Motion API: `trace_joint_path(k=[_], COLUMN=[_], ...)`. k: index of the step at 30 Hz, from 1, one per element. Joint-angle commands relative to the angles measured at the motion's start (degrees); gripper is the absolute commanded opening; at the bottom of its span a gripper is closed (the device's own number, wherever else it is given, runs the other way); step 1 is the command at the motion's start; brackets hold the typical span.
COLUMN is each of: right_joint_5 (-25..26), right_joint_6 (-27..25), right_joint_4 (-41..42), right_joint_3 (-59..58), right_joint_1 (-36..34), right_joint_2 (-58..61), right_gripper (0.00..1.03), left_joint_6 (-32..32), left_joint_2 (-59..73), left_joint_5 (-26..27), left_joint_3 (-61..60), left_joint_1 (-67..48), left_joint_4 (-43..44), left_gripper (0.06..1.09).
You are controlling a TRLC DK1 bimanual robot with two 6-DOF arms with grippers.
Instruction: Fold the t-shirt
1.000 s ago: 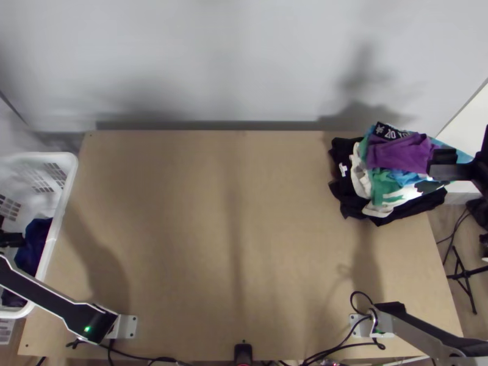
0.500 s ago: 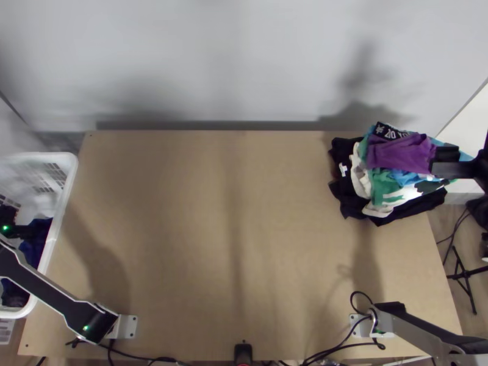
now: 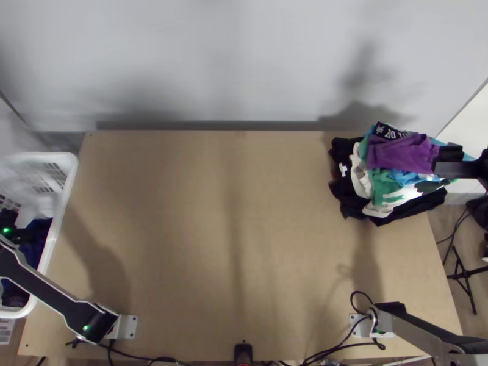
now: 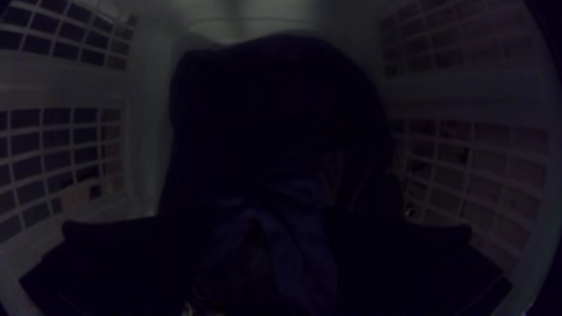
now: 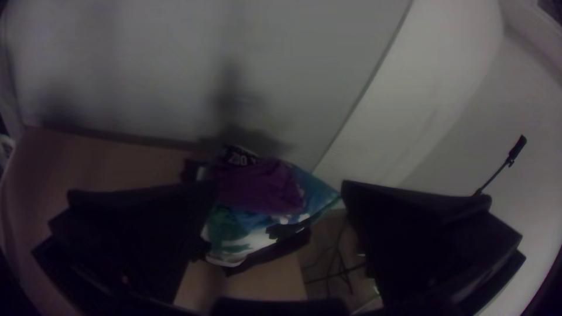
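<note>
My left gripper [image 3: 23, 234] is down inside the white basket at the table's left, over dark blue cloth [image 3: 35, 249]. In the left wrist view the same gripper [image 4: 272, 234] has its fingers apart, with bunched blue cloth [image 4: 301, 246] between them; whether they touch it I cannot tell. The cloth's shape is too dark to make out. Over the right edge of the clothes pile hangs my right gripper [image 3: 450, 161], fingers spread. In the right wrist view that gripper [image 5: 280, 196] is open, the purple cloth [image 5: 257, 188] lying beyond its fingers.
At the table's back right corner lies a pile of clothes [image 3: 385, 187], purple cloth on top. The basket's rim [image 3: 66, 189] runs along the table's left edge. Bare wood [image 3: 207, 232] covers the middle. Cables [image 3: 341, 348] lie near the right arm's base.
My left gripper has shifted a little within the basket, and a green light on its arm has come into view. The right gripper has stayed about where it was, at the purple cloth's right edge.
</note>
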Motion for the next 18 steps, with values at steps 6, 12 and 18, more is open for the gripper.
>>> trace_joint_path(k=[6,12,18], right_joint_5=[-0.1,-0.1,-0.3], right_joint_6=[-0.1,-0.1,-0.1], right_joint_4=[-0.1,-0.6,-0.6], right_joint_3=[0.3,0.7,1.0], right_joint_1=[-0.1,-0.1,-0.1], right_joint_2=[0.1,0.0,0.0], right_gripper=[0.98,0.98,0.98], left_joint_6=[0.0,-0.1,-0.7], left_joint_2=[0.8,2.1,2.8], left_joint_5=[-3.4,-4.5,-4.5], left_joint_3=[0.1,0.1,0.1], left_joint_1=[1.1,1.0,0.9], left_joint_4=[0.5,1.8,2.1], left_gripper=[0.93,0.93,0.85])
